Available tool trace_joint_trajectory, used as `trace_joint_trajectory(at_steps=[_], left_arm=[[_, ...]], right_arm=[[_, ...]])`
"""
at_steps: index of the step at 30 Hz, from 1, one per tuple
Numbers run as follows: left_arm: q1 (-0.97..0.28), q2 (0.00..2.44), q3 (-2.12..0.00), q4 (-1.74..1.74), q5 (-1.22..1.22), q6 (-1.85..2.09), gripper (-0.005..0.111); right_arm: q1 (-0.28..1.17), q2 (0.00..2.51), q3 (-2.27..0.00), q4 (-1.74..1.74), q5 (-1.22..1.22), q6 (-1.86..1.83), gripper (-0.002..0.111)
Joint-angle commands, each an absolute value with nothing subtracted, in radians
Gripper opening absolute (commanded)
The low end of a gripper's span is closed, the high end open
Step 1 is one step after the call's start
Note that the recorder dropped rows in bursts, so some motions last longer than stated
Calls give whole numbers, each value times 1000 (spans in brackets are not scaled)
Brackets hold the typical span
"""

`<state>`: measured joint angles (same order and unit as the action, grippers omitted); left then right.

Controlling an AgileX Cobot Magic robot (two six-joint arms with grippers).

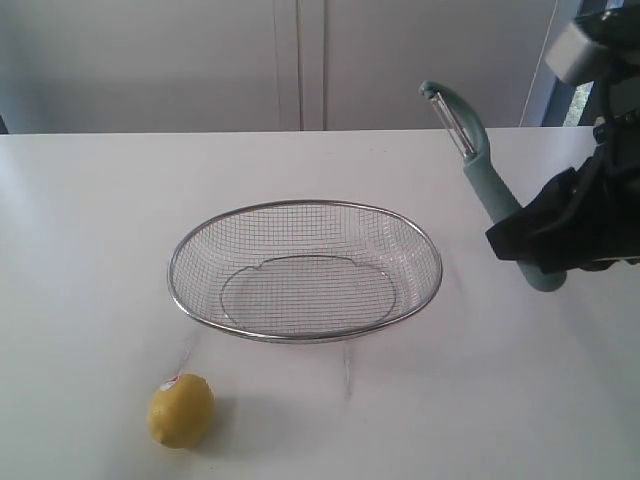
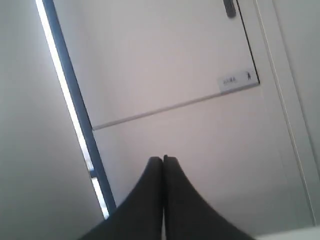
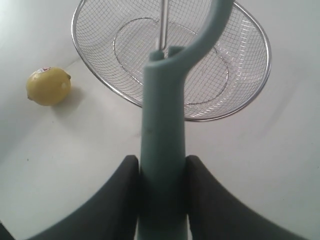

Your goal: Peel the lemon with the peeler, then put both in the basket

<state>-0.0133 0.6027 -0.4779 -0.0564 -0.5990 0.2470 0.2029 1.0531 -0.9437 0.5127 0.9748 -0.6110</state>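
Small oval yellow lemon (image 1: 181,409) lies near-left on the white worktop (image 1: 80,250); it looks firm, waxy and roll-prone, so take its flanks. Right hand (image 3: 161,165) grasps the light, stiff teal-handled peeler (image 1: 478,160); left hand (image 2: 163,160) is clenched, empty.

Flat matte white tabletop (image 1: 80,250) fills the near and middle scene, plain surface, one faint thin grey streak (image 1: 346,372) on the near part. Behind its far edge, pale grey wall panels (image 1: 150,60) with narrow vertical seams (image 1: 300,60) at centre. Far right, a blue window frame strip (image 1: 556,95) with a bit of green outside. Left wrist view: off-white door panel (image 2: 165,60), small grey rectangular sign plate (image 2: 238,80) with text too small to read, dark handle (image 2: 229,7) partly cut off, slanted blue frame strip (image 2: 75,110) beside a bright band of light.
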Motion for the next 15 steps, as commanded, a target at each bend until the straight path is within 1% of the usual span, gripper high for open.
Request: trace_joint_trajectory(at_steps=[1,6,15], left_arm=[[-12,778,-592,-63,-375,273,0],[-12,937,-714,-63,-139,299,0],[-12,1118,-938,-29,266,318,0]], right_arm=[[201,1045,-938,516,930,-563,1],[201,1045,-938,498,915,-535,1],[201,1045,-938,489,912,-533,1]])
